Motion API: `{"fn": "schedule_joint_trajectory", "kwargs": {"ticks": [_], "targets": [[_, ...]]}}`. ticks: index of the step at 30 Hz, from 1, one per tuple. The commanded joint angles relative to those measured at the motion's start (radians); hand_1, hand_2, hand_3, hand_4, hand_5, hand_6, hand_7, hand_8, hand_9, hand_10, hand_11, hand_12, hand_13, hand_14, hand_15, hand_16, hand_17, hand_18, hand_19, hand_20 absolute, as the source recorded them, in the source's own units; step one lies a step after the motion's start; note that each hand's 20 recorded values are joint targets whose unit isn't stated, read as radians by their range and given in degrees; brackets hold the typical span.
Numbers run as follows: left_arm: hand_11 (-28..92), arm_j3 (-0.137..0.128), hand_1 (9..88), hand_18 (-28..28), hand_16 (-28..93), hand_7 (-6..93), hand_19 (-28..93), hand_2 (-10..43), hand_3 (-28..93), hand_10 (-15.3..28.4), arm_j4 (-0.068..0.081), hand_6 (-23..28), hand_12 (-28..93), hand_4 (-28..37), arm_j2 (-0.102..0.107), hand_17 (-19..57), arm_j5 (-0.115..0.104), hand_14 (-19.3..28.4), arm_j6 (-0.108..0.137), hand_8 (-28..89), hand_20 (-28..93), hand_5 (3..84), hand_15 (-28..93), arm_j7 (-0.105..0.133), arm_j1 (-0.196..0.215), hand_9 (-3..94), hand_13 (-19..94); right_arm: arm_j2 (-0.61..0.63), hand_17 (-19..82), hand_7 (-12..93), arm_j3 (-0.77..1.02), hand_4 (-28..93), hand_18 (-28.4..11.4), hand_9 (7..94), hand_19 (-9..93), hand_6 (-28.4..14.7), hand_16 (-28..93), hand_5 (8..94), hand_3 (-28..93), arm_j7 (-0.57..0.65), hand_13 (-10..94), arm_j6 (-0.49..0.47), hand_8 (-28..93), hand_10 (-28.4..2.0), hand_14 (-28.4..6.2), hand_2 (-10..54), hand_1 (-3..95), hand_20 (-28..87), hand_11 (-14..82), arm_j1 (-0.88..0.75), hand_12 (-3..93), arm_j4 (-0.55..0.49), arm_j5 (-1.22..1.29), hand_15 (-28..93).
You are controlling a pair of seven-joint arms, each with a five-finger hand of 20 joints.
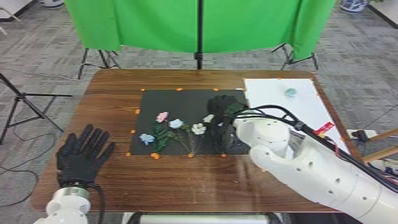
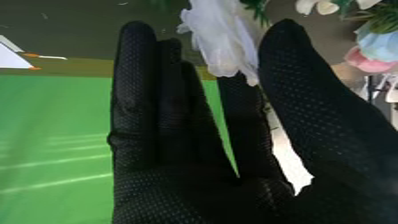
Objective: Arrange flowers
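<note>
In the head view, my left hand [image 1: 81, 157] is held up above the table's left side, fingers straight. My right hand [image 1: 226, 110] is over the right part of the black mat [image 1: 178, 99]. Left of it lie a pink flower [image 1: 162, 116], a blue flower [image 1: 147, 138], a pale blue flower [image 1: 176, 123] and a white flower [image 1: 198, 129], with green leaves and thin stems. In the right wrist view, my right hand [image 2: 191, 187] has straight fingers and the thumb apart. White petals [image 2: 218, 42] lie between thumb and fingertips; a firm grip on them is not visible.
A white sheet [image 1: 271, 95] with a small pale green item [image 1: 290, 92] lies at the table's right. Orange marks edge the mat. A green cloth [image 1: 147, 25] on stands hangs behind the brown table [image 1: 115, 102].
</note>
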Motion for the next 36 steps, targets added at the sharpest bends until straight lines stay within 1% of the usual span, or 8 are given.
{"fn": "schedule_joint_trajectory", "kwargs": {"ticks": [1, 5, 15, 20, 27, 31, 33, 36], "targets": [[26, 0.003, 29.1, 12.6, -6, 20.2, 30, 11.9, 75, 13.5, -0.005, 6.1, 9, -28.3, 0.000, -4.5, -0.001, 12.7, 0.030, -13, 13, 37.3, 36, -0.003, 0.011, 34.1, 27, 0.001, 32, 19, 0.045, -25, -17.3, 40.3, 65, -4.9, 11, 55.5, 78, -0.010, 35, -0.024, -12, -21.1, -18.7, -9.5, 44.6, 19, 13.0, -0.014, 16.4, -0.023, 0.008, 51], [26, -0.002, 30.3, 12.5, -6, 20.4, 30, 9.9, 75, 13.2, -0.007, 6.2, 9, -28.3, 0.000, -4.4, -0.004, 12.5, 0.025, -13, 13, 35.0, 36, -0.002, 0.016, 33.3, 27, 0.004, 30, 17, 0.065, -25, -20.3, 38.5, 65, -3.5, 10, 54.4, 78, -0.022, 34, -0.048, -12, -18.3, -19.1, -9.5, 42.3, 19, 10.0, -0.033, 13.5, -0.042, 0.004, 49], [26, -0.001, 30.3, 12.4, -6, 19.7, 29, 9.6, 75, 13.6, 0.008, 6.3, 9, -28.3, 0.002, -4.4, 0.034, 12.5, -0.009, -13, 13, 37.4, 36, -0.035, -0.006, 33.1, 26, 0.009, 27, 15, 0.131, -25, -23.0, 37.8, 64, -2.4, 11, 53.8, 77, -0.014, 33, -0.056, -12, -18.6, -20.0, -9.5, 39.8, 19, 9.0, -0.078, 11.9, -0.096, 0.042, 46], [25, 0.002, 30.1, 12.5, -6, 19.4, 29, 9.6, 75, 13.7, 0.010, 6.3, 9, -28.3, 0.002, -4.5, 0.046, 12.6, -0.023, -13, 13, 37.6, 36, -0.042, -0.007, 33.3, 26, 0.019, 26, 14, 0.248, -25, -23.7, 37.2, 65, -3.7, 12, 50.1, 77, 0.037, 32, 0.109, -11, -20.1, -20.4, -9.5, 36.8, 20, 8.5, -0.132, 12.4, -0.122, 0.068, 45], [25, 0.009, 28.8, 12.6, -6, 18.5, 29, 11.0, 74, 13.7, 0.011, 5.9, 9, -28.3, -0.002, -4.6, 0.040, 12.7, -0.033, -12, 13, 39.2, 36, -0.037, -0.006, 34.0, 27, 0.027, 24, 14, 0.239, -24, -23.0, 38.3, 57, -5.8, 12, 47.3, 77, 0.119, 30, 0.504, -10, -21.6, -20.9, -9.5, 34.7, 16, 8.7, -0.028, 14.1, 0.128, 0.037, 43], [25, 0.007, 28.6, 12.6, -6, 18.3, 29, 11.3, 74, 13.6, 0.011, 5.8, 9, -28.3, -0.002, -4.5, 0.044, 12.7, -0.043, -12, 13, 39.9, 36, -0.028, -0.001, 34.7, 27, 0.029, 20, 16, 0.230, -25, -21.7, 39.1, 54, -5.2, 11, 49.0, 79, 0.148, 27, 0.503, -10, -20.8, -20.4, -9.5, 35.5, 15, 9.6, 0.053, 14.1, 0.270, 0.054, 41], [25, 0.003, 28.1, 12.6, -6, 18.2, 29, 12.1, 74, 13.4, 0.015, 5.5, 9, -28.3, -0.004, -4.5, 0.053, 12.7, -0.081, -12, 13, 40.2, 36, -0.025, 0.011, 35.1, 27, 0.033, 17, 17, 0.172, -25, -21.0, 38.2, 52, -4.9, 10, 49.2, 80, 0.117, 25, 0.551, -11, -20.2, -20.4, -9.5, 35.7, 14, 9.9, 0.105, 14.1, 0.359, 0.075, 40], [24, 0.003, 25.0, 12.6, -6, 17.8, 29, 15.5, 72, 13.1, 0.017, 4.3, 9, -28.3, -0.010, -4.5, 0.051, 12.7, -0.102, -12, 13, 41.3, 36, -0.021, 0.015, 35.8, 28, 0.037, 15, 20, 0.168, -26, -19.7, 38.2, 50, -3.9, 9, 51.2, 82, 0.118, 22, 0.443, -12, -19.7, -19.9, -9.5, 35.8, 13, 10.8, 0.120, 13.8, 0.411, 0.030, 39]]}}
